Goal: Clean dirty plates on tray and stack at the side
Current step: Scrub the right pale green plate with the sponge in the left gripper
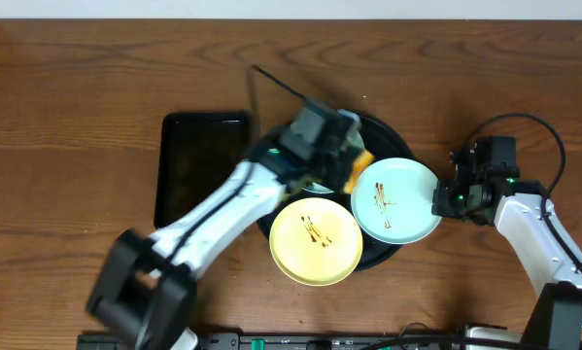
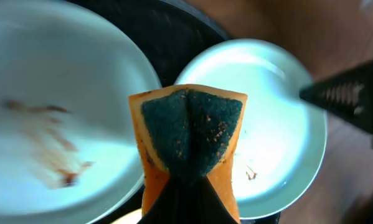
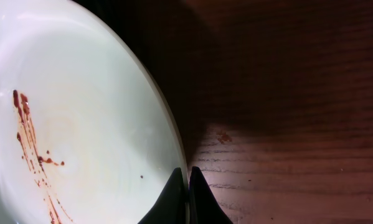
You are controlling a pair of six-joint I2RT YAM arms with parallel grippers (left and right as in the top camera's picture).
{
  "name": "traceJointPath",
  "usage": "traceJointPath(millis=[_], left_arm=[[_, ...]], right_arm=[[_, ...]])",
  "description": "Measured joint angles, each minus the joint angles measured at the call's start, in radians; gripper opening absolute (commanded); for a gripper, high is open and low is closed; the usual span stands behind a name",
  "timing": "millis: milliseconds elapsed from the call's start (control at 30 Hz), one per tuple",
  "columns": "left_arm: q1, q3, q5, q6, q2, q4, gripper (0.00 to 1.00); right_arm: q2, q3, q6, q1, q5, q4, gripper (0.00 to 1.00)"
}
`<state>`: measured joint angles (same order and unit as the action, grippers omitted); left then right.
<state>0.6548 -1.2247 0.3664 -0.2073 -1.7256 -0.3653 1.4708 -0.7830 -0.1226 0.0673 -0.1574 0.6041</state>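
The left pincer [image 2: 187,196] is clamped on an orange sponge [image 2: 189,134]. The sponge's dark green scouring face bulges out past the fingertips. Just beyond the sponge lie two pale mint plates, one to each side of this pincer. The streaked mint plate [image 2: 55,106] has brown sauce smeared across its middle. The gripped mint plate [image 2: 273,118] shows only a few brown flecks beside the sponge. Whether the sponge touches either plate cannot be told. Between the two plates the glossy round black tray [image 2: 183,43] shows through.

The right pincer [image 3: 187,190] has its fingers drawn together on the rim of the gripped mint plate, whose thin sauce streaks run well in from the rim. On the other side of these fingertips lies the wood-grain tabletop [image 3: 298,93]. A small brown sauce spot [image 3: 222,137] sits on it, near the tips.

From overhead, the gripped plate reaches past the tray's rim toward the right pincer. The streaked plate lies mostly hidden beneath the left pincer. The yellow plate [image 1: 315,240], streaked brown at its centre, sits on the base side of the left pincer and overlaps the tray's near rim. Farther off, on the side of the left pincer away from the right one, a rectangular black tray [image 1: 203,165] lies just beside the round tray.
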Motion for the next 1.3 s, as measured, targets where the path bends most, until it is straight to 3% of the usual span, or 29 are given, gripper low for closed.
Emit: traceJointPath(millis=[300, 667, 800, 1133, 1300], left_arm=[[0.106, -0.144, 0.021, -0.015, -0.161, -0.020, 0.07], [0.212, -0.156, 0.024, -0.022, -0.315, 0.032, 0.07], [0.215, -0.158, 0.016, -0.023, -0.317, 0.035, 0.08], [0.167, -0.161, -0.179, -0.061, -0.317, 0.028, 0.07], [0.133, -0.161, -0.112, -0.093, -0.323, 0.012, 0.07]], right_arm=[[0.000, 0.000, 0.000, 0.000, 0.000, 0.000, 0.01], [0.000, 0.000, 0.000, 0.000, 0.000, 0.001, 0.01], [0.000, 0.000, 0.000, 0.000, 0.001, 0.000, 0.01], [0.000, 0.000, -0.001, 0.000, 0.000, 0.001, 0.01], [0.000, 0.000, 0.000, 0.000, 0.000, 0.003, 0.01]])
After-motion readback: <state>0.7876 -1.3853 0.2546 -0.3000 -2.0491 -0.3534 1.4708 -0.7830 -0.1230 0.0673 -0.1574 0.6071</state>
